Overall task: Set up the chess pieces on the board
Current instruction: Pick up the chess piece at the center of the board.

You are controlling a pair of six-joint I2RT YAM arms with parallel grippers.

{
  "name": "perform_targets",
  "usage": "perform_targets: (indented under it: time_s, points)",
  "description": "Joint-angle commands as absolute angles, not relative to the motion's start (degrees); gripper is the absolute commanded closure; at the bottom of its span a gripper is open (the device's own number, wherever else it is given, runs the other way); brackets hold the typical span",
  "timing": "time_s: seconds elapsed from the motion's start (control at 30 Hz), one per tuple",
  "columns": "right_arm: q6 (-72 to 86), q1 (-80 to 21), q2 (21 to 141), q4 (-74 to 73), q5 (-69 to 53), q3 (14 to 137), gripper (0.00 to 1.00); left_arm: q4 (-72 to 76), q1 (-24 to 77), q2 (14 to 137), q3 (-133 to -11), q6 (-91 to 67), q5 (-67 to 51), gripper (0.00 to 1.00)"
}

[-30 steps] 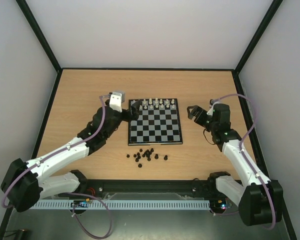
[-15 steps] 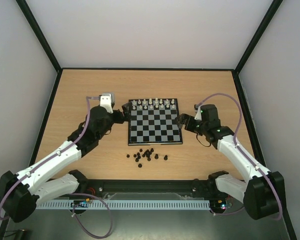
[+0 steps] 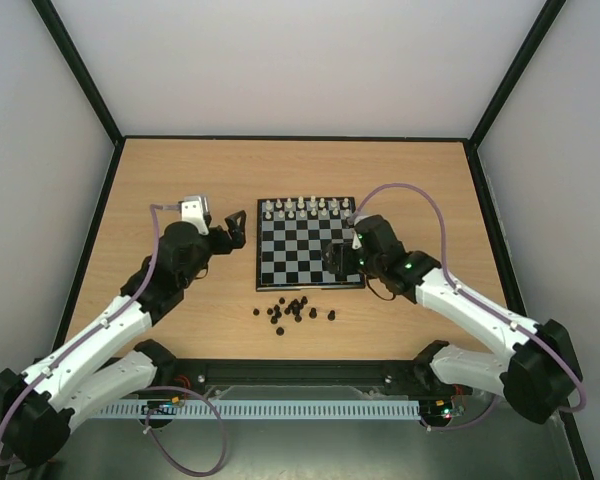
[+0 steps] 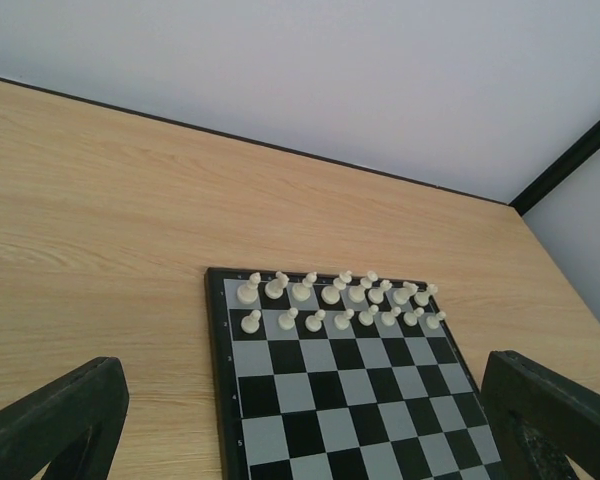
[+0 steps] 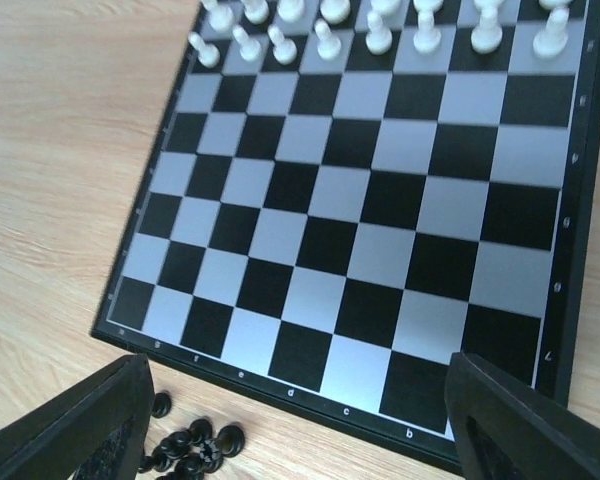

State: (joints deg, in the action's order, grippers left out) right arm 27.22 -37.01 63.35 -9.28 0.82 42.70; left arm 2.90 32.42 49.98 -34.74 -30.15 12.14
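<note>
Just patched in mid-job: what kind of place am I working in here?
Probably an enclosed robot test cell rather than a home. A wooden tabletop is boxed in by plain white walls and black frame posts. The only props are a small chessboard and its white and black pieces.

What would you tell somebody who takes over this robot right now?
Left pincer: open, empty, beside the left edge of the board.
Right pincer: open, empty, over the board's right side.
Black chess pieces: heaped on the table by the board's near edge, none placed yet.
White pieces: standing in the two far rows.
Left to do: put every black piece on the near rows.
</note>
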Motion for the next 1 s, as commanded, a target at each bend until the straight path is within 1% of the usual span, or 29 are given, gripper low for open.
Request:
perform_targets:
  time_s: [0.0, 0.13, 0.3, 0.43, 0.7, 0.97]
  points:
    - [25.95, -40.25, 67.28, -13.25, 5.62, 43.88, 0.2, 2.36, 32.05, 48.71, -33.58, -31.06, 11.1, 0.01]
    - [26.21, -42.8, 68.95, -12.7, 11.19, 44.01, 0.2, 0.32, 31.6, 51.9, -34.58, -34.45, 14.71, 0.0]
    - [25.81, -42.87, 70.65, -10.9, 13.31, 45.52, 0.19, 0.7, 31.0, 58.79, -35.48, -34.8, 17.38, 0.01]
    - [25.49, -42.89, 72.38, -10.85, 13.18, 46.55, 0.17, 0.74, 30.76, 63.76, -37.01, -34.15, 14.76, 0.01]
    - [26.59, -42.89, 73.61, -10.84, 12.71, 45.17, 0.16, 1.99, 30.76, 61.26, -34.7, -34.4, 14.28, 0.01]
    - [26.48, -42.89, 71.38, -12.27, 12.64, 45.63, 0.13, 1.99, 30.74, 61.5, -34.81, -34.21, 14.82, 0.0]
